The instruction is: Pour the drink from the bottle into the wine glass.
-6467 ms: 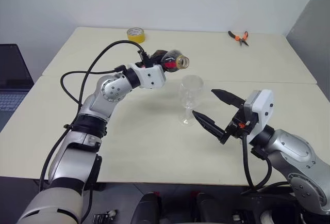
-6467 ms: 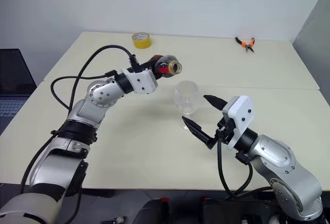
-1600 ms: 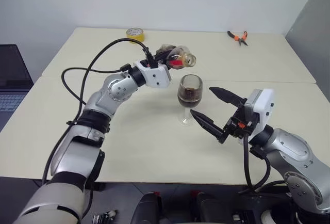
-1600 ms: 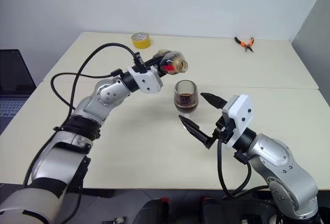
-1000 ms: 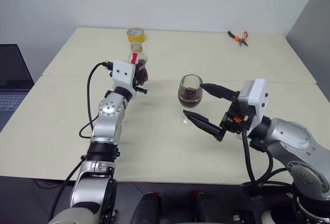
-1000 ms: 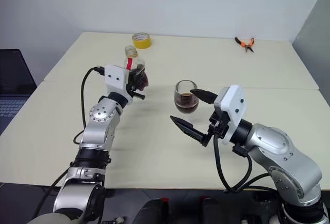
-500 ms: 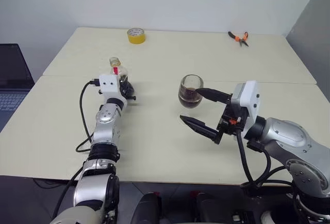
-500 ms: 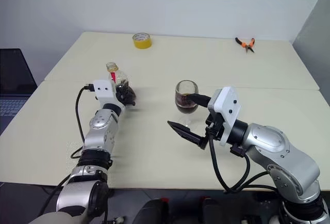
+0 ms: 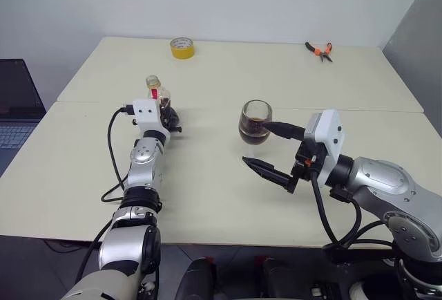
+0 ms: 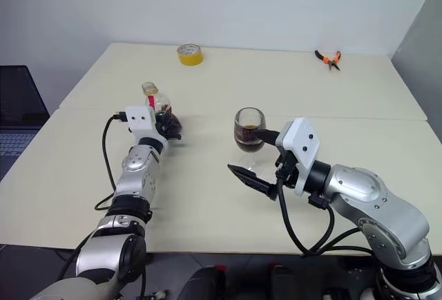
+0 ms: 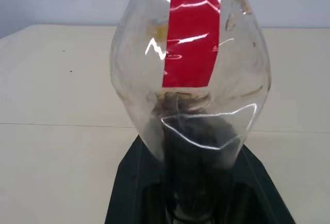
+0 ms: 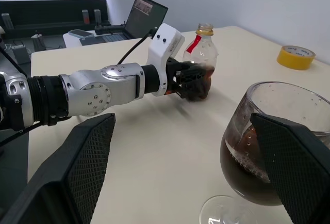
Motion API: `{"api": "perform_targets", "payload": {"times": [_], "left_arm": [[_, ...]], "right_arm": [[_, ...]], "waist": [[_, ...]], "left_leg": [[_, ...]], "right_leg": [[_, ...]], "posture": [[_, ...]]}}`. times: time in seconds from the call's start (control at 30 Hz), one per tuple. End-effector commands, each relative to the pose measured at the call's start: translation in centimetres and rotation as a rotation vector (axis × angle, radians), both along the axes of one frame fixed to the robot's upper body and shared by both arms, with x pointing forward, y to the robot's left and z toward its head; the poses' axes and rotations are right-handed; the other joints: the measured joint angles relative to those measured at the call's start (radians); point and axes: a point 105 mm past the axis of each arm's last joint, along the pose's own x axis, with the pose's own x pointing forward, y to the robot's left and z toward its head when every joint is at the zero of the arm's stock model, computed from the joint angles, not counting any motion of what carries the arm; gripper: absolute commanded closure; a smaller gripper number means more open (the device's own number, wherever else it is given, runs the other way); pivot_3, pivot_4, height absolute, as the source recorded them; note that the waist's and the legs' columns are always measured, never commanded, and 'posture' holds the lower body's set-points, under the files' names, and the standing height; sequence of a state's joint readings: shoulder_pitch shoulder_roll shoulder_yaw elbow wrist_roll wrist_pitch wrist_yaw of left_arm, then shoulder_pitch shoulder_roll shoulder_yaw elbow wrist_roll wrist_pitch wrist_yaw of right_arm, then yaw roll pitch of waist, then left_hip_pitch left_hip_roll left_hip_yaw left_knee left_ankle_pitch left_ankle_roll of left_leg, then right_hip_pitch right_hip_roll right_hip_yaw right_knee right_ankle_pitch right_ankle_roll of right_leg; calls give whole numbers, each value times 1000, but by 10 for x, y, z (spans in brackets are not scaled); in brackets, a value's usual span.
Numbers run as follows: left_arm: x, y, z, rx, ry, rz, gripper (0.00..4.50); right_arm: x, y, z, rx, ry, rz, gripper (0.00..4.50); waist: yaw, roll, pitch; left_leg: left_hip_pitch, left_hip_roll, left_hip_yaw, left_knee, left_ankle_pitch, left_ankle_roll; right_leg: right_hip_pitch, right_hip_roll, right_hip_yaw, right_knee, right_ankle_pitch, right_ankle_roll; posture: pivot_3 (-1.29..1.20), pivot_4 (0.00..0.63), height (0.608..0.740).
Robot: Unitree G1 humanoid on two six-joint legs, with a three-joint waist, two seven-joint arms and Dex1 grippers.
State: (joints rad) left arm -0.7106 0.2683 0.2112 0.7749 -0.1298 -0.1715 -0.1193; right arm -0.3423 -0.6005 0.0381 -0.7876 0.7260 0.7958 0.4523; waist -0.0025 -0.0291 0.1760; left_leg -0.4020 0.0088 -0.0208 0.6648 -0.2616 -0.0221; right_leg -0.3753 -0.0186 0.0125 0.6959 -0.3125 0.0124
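Upright now, bottle [image 9: 157,99] stands in left gripper [image 9: 168,115]; right gripper [image 9: 275,151] released beside wine glass [image 9: 255,122].

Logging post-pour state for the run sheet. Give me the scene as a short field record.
bottle: upright on the table, open-necked, partly full
wine glass: upright, about half full of the drink
drink: dark, in glass bowl
left gripper: around the bottle's base
right gripper: open, fingers either side of the glass, not gripping it
other items: yellow tape roll, orange-handled pliers, both far side of table
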Motion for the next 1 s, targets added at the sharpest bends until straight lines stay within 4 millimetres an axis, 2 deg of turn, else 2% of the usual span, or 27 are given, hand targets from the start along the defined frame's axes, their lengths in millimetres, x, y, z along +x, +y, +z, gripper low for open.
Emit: {"api": "perform_targets", "payload": {"times": [0.03,0.27,0.57,0.73,0.9,1.0], "left_arm": [[0,-3,20,27,-83,-4,2200],[-5,-10,23,27,-104,-34,45],[-21,-16,20,1,-105,-97,45],[-42,-9,24,19,-113,-102,45],[-60,-7,22,52,-82,-80,45],[-69,-11,20,71,-66,-65,45]], "right_arm": [[-5,1,10,6,-50,11,0],[-5,1,10,5,-52,11,0],[-11,-3,8,-1,-42,27,0],[-18,-11,4,12,-25,14,0],[-16,-29,-18,12,1,-70,0],[-11,-45,-41,49,34,-172,0]], "waist": [[0,0,0],[0,0,0],[0,0,0],[0,0,0],[0,0,0],[1,-1,-1]], "left_leg": [[0,0,0,0,0,0],[0,0,0,0,0,0],[0,0,0,0,0,0],[0,1,0,-1,0,0],[0,0,0,-1,0,0],[1,0,-1,-1,0,0]], "right_leg": [[0,0,0,0,0,0],[0,0,0,0,0,0],[0,0,0,-1,0,0],[0,0,0,-1,0,0],[2,0,0,-2,0,0],[2,0,0,-3,0,0]], "posture": [[0,150,740],[0,150,740],[0,150,740],[0,150,740],[0,150,740],[0,150,740]]}}
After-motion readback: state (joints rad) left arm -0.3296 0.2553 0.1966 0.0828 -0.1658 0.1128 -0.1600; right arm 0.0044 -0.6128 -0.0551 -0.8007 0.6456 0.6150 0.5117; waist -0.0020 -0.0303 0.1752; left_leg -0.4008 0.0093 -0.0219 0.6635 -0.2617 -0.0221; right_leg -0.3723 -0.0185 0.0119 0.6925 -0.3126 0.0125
